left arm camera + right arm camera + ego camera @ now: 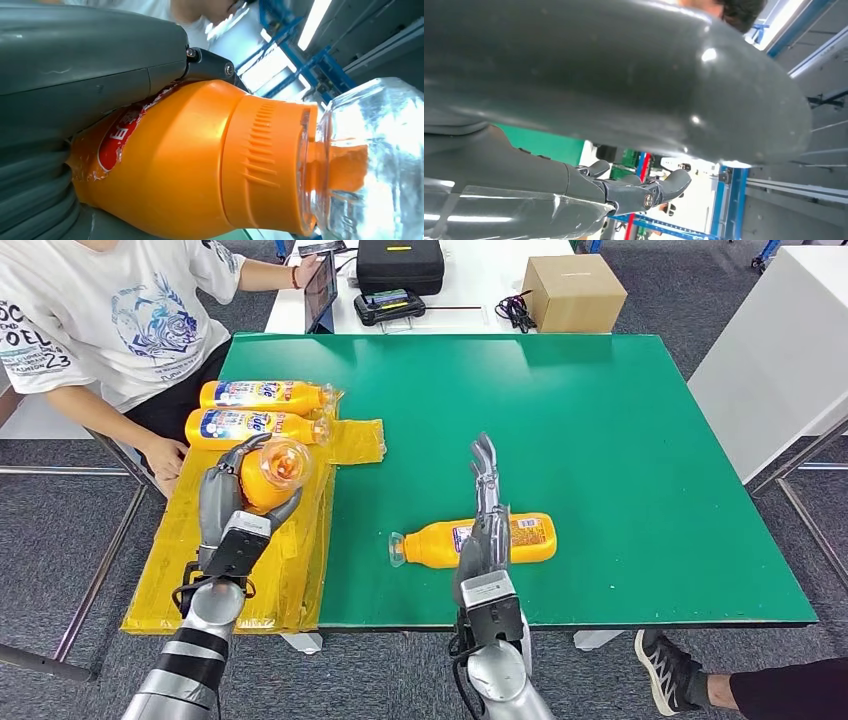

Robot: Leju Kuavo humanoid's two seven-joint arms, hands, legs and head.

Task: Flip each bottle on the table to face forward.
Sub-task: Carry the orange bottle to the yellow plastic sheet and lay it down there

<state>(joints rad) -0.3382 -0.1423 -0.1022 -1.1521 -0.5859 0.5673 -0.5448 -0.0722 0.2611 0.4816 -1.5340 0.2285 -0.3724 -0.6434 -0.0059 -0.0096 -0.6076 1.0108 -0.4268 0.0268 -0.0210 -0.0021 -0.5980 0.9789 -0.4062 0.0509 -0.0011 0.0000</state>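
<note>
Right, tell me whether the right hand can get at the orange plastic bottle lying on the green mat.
Probably yes: the right hand hovers open directly over the orange plastic bottle lying on the green mat, with nothing between them.

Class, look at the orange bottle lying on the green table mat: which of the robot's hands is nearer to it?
Right. The right hand stretches across the lying orange bottle in the head view, fingers extended. The left hand is off to the side over the yellow sheet, gripping another bottle.

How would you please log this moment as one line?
left robot hand: holds orange bottle | right robot hand: open above lying bottle | two bottles on yellow mat
</note>
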